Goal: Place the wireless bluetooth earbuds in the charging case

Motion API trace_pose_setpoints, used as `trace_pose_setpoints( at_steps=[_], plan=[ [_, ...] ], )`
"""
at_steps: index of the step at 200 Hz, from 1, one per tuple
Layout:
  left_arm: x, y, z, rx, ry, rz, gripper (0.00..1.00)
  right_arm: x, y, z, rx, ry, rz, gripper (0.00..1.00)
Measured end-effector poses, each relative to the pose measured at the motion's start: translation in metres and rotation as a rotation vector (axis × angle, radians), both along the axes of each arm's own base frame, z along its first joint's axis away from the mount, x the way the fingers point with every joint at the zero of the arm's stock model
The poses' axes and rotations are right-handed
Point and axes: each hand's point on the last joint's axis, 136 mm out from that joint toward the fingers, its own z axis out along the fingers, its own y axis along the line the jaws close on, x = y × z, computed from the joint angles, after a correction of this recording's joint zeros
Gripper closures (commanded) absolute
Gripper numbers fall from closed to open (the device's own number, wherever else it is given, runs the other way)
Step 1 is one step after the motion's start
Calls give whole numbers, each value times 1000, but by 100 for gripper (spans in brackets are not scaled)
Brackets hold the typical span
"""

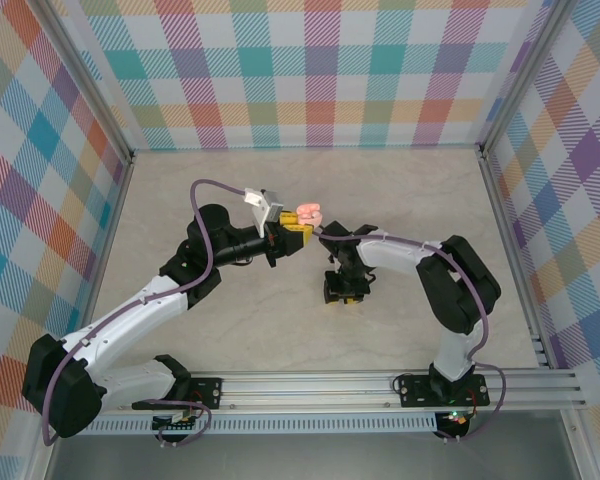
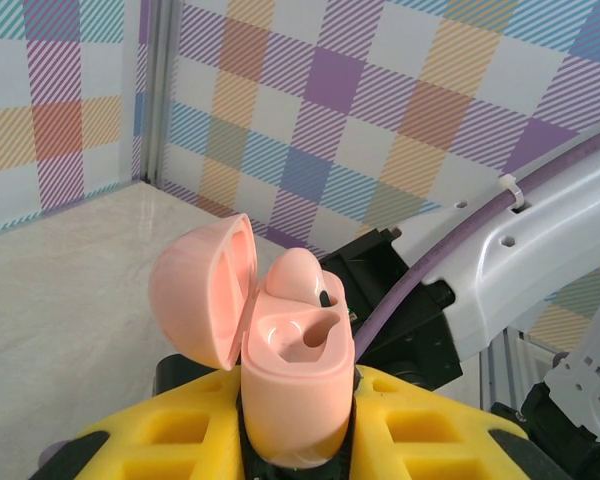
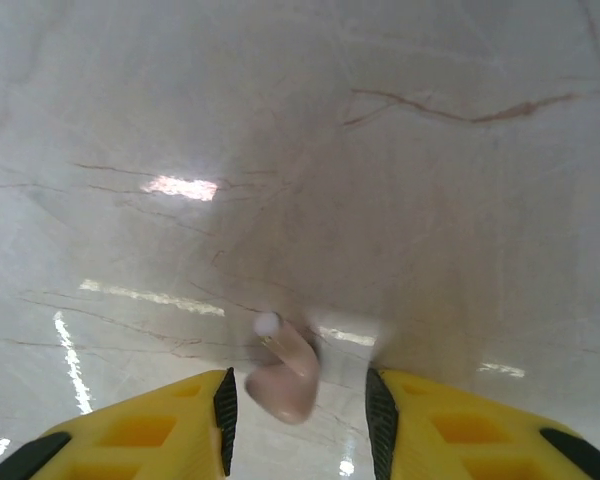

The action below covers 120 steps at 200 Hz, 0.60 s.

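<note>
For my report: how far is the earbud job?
Done: one pale pink earbud sits in the open pink plastic case held by the left tool. In hand: the right tool straddles a second pink earbud. Left: seat it in the empty slot.

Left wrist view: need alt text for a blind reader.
A pale pink charging case stands upright, gripped in the yellow left claw, its lid hinged open. One pink earbud sits in the case; the slot beside it is empty. Behind are the right arm and plaid walls.
</note>
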Motion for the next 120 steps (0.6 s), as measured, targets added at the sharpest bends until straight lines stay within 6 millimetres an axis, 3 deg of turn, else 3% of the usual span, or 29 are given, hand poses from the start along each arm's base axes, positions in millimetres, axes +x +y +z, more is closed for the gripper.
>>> trace_pose_setpoints(
  at_steps=[120],
  plan=[
    [0, 0, 0, 0, 0, 2, 75, 27, -42, 8, -288, -112, 89, 60]
  ],
)
